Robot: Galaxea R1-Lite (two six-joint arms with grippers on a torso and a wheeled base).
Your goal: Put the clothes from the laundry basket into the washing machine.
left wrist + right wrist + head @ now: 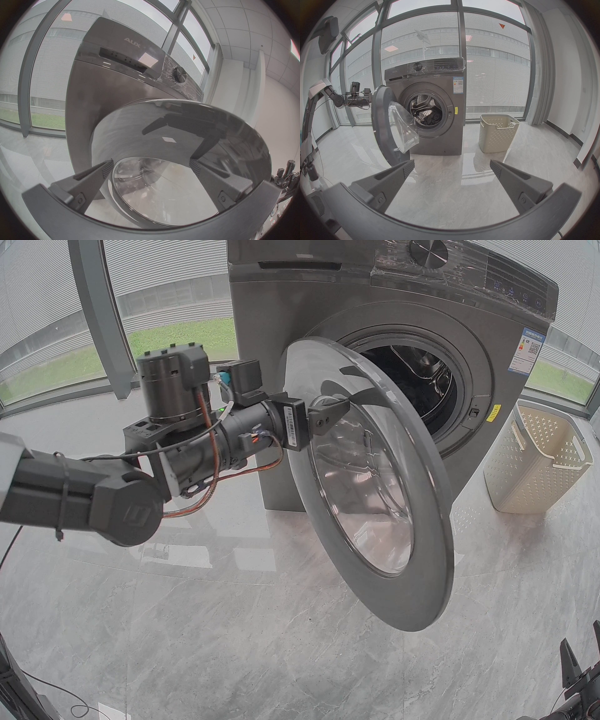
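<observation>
You have: washing machine [281, 334] dark metallic grey; door [400, 596] at your left claw [151, 165], grey rim, clear glass; laundry basket [537, 459] cream, perforated dot grid; floor [219, 627] pale grey, marble-veined; claw dark grey.

Left gripper [151, 164] (held out level) and right gripper [451, 164] both gape.
</observation>
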